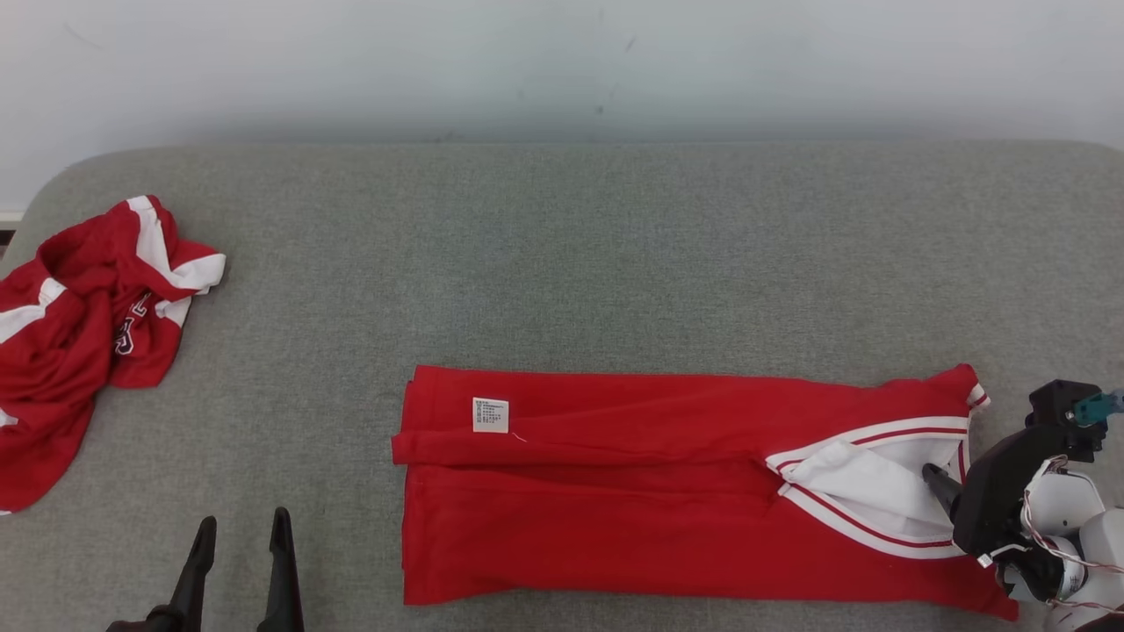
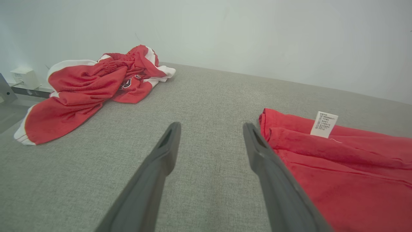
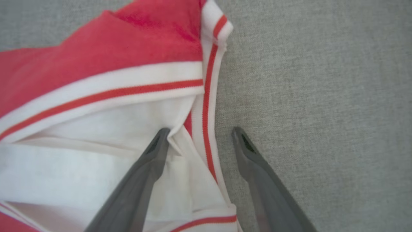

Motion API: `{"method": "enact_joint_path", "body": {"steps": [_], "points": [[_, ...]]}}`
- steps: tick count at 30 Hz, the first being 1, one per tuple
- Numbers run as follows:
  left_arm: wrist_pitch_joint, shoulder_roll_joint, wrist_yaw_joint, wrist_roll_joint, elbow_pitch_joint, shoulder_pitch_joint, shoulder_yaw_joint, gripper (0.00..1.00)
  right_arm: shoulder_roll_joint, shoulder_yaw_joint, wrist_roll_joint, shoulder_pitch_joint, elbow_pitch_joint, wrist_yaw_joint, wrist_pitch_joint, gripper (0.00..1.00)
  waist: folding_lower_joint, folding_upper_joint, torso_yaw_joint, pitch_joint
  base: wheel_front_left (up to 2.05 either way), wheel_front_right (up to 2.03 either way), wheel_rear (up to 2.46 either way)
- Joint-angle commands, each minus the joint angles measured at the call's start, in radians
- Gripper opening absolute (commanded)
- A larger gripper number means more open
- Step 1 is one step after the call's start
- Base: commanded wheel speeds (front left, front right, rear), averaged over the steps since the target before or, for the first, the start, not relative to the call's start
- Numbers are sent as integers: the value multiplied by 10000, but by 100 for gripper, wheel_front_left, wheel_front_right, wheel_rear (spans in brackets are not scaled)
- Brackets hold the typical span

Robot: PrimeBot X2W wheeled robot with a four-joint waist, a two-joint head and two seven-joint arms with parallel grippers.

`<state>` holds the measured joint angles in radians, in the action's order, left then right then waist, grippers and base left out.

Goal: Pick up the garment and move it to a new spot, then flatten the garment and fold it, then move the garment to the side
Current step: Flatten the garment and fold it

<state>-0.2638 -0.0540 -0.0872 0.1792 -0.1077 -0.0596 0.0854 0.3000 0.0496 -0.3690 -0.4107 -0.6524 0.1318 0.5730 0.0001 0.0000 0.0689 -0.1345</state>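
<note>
Right end effector [image 3: 200, 130] straddles garment [image 1: 615, 527] hem (jaws apart).

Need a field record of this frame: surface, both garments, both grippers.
surface: grey fabric tabletop
folded garment: red, folded into a long strip, centre to right; white striped trim at its right end
care label: white, face up near the strip's left end
second garment: red and white, crumpled at far left
left gripper: open, holding nothing, over bare table left of the strip
right gripper: open, straddling the trimmed right edge, nothing gripped
</note>
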Motion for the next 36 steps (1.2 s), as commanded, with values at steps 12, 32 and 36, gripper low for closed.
{"method": "enact_joint_path", "body": {"steps": [12, 32, 36], "points": [[-7, 33, 5, -74, 2, 149, -3, 100, 214, -90, 145, -246, -380, -36, 125, 0, -1, 0, -97, -131, 0, 0, 0], [-7, 35, 254, 186, -79, -200, -268, 100, 877, 2008, 2691, 124, 721, -25, 466, 0, -1, 0, -517, 633, 0, 0, 0], [-7, 35, 311, 312, -132, -374, -342, 100, 569, 1200, 2251, 429, 1728, -25, 1162, 0, -1, 0, -590, 962, 0, 0, 0]]}}
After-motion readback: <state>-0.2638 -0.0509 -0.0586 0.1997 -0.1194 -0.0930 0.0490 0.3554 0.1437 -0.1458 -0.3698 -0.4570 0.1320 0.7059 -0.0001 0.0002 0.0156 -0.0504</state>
